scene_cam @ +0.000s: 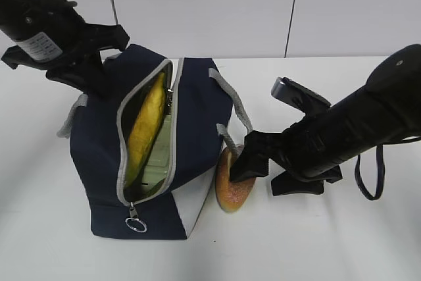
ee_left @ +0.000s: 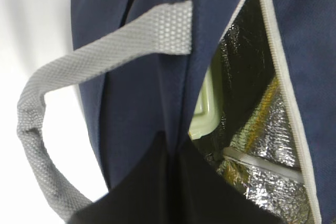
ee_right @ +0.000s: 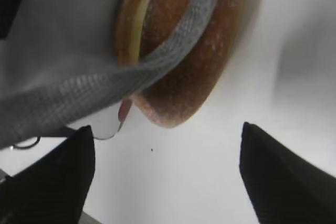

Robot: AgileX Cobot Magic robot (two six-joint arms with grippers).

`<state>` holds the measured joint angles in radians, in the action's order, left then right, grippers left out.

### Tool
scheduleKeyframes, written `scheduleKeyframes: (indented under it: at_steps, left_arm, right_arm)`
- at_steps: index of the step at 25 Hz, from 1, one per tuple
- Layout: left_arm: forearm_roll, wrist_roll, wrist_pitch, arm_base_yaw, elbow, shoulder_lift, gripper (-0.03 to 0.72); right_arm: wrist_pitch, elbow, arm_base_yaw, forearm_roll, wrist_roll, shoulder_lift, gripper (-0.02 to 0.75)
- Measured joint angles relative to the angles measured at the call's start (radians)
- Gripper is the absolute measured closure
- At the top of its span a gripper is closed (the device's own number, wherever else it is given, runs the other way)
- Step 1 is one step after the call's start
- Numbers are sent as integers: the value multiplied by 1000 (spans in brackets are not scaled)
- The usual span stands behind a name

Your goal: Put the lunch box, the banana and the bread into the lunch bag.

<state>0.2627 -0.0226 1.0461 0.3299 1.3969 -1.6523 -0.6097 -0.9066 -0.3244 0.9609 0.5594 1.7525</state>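
The bread [scene_cam: 233, 185], an oval golden-brown roll with a pale slit, stands on edge on the table [scene_cam: 316, 241], leaning against the white end panel of the bag [scene_cam: 197, 116], the one item not yet packed. A grey webbing handle [ee_right: 157, 61] drapes across it in the right wrist view, which likely means the roll must be worked free of the strap before it can be lifted. The right gripper [ee_right: 168, 177] hovers just beside it, its dark fingers spread wide with only bare table between them, apparently lined up to close on the roll. The navy fabric bag sits slumped and soft, its grey zipper parted into a long slit with a ring pull [scene_cam: 136, 224] hanging at the near end. Inside, the banana [scene_cam: 145, 129], smooth and yellow, lies lengthwise along the opening, and beneath it shows the pale green lid of the box [ee_left: 206, 109] against crinkled silver lining. The left gripper [scene_cam: 92, 74] is at the bag's far upper corner, apparently pressing or pinching the cloth to keep the mouth open; its fingers are together. The table is plain white and matte.
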Motion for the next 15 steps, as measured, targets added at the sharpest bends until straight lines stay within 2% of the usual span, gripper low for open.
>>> scheduleKeyframes:
  at_steps: [2,11,15]
  left_arm:
    - [0,0,0,0,0,0,691]
    - [-4,0,0,0,0,0,691]
    - [-5,0,1,0,0,0,691]
  right_arm:
    - [35,0,0,55,27,32,99]
    - [56,-105,0,140,96,170,108]
    - [44,-127,0,148,105,194,203]
